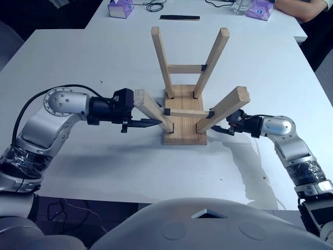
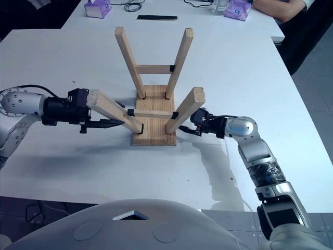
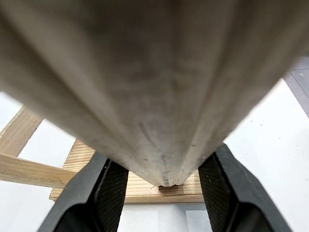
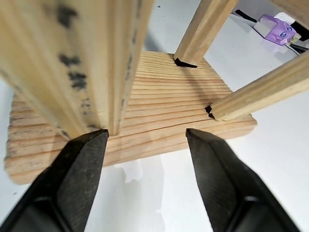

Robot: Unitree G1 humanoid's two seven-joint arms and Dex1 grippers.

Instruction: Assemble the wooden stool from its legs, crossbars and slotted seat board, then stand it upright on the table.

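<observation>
Left eye view shows the stool [image 1: 184, 104] upside down in the middle of the white desk [image 1: 78, 62]. Its seat [image 1: 184, 136] lies flat on the desk, with the long side running away from the robot. All four legs stick up from the seat and lean outward, so their free ends are wider apart than the ends set in the seat. The two far legs [image 1: 162, 62] point up and away, and a crossbar [image 1: 184, 69] joins them from side to side. The near left leg [image 1: 153, 109] tips toward the robot's left. The near right leg [image 1: 223, 109] tips toward its right. A second crossbar [image 1: 187, 112] runs low between them. The left tool [image 1: 156, 123] sits low at the near left leg, close to the seat, and it grips the leg. The right tool [image 1: 218, 129] sits low by the near right leg with its fingers [image 4: 79, 169] spread wide; one finger is right beside the leg and bare desk shows in the gap. A purple box [image 1: 120, 8] and a black strip [image 1: 179, 17] lie at the far end of the desk.
</observation>
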